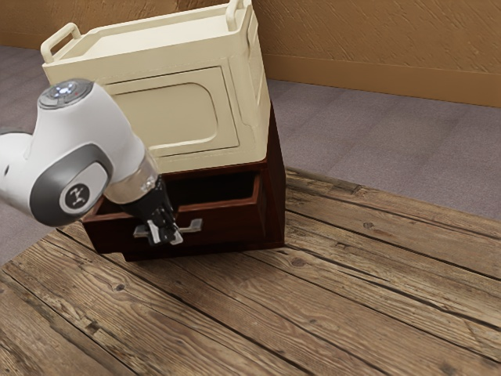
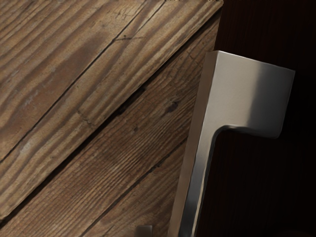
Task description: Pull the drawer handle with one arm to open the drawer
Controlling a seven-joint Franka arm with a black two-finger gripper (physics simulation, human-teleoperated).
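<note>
A white robot arm leans in from the exterior view's left, its black tool at the silver handle of a dark red-brown drawer. Whether the tool is clenched on the metal or released, one cannot tell. The drawer stands partly open, its shadowed interior in sight and the handle mounted across its front. Around it rises the matching cabinet, topped by a cream crate with raised end grips. The planked wooden surface stretches to the exterior view's right, before a gray floor and a tan wall.
</note>
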